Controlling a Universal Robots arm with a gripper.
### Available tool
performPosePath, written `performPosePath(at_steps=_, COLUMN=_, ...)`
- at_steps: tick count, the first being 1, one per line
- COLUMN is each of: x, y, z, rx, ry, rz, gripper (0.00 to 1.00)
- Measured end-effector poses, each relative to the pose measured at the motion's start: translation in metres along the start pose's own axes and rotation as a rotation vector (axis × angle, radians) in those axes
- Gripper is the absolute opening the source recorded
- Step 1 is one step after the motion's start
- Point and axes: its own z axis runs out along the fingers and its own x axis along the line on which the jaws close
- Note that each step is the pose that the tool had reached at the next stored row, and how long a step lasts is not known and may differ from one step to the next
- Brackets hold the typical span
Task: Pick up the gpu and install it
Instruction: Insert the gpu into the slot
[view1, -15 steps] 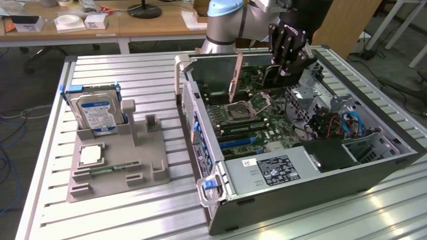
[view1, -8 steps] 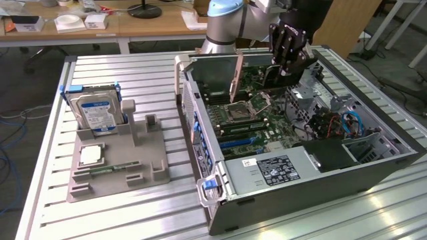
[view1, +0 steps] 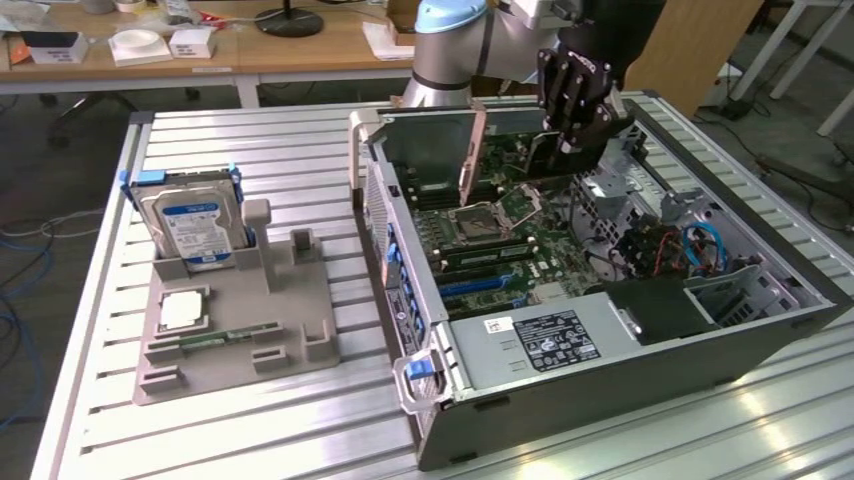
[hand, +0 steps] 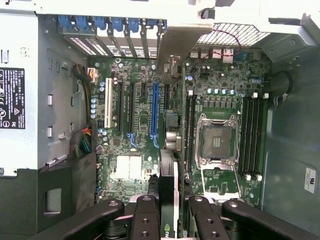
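Observation:
My gripper (view1: 577, 95) hangs over the open computer case (view1: 747, 340), shut on the gpu (view1: 534, 152). The gpu is a thin card held on edge above the motherboard (view1: 514, 250). In the wrist view the gpu (hand: 169, 185) shows edge-on between the black fingers (hand: 145, 220). The card's edge runs parallel to the long blue slot (hand: 155, 112) and a little to one side of it. I cannot tell whether the card touches the board.
A grey fixture (view1: 287, 330) at the exterior view's left holds a silver hard drive (view1: 194, 225), a CPU (view1: 183, 308) and a green RAM stick (view1: 227, 337). Inside the case are the power supply (view1: 567, 335), the CPU socket (view1: 481, 220) and cables (view1: 694, 250).

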Motion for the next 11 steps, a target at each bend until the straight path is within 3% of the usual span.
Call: performPosePath(at_steps=11, x=0.0001, y=0.0000, z=0.0103, rx=0.0001, ry=0.0000, rz=0.000, gripper=0.27)
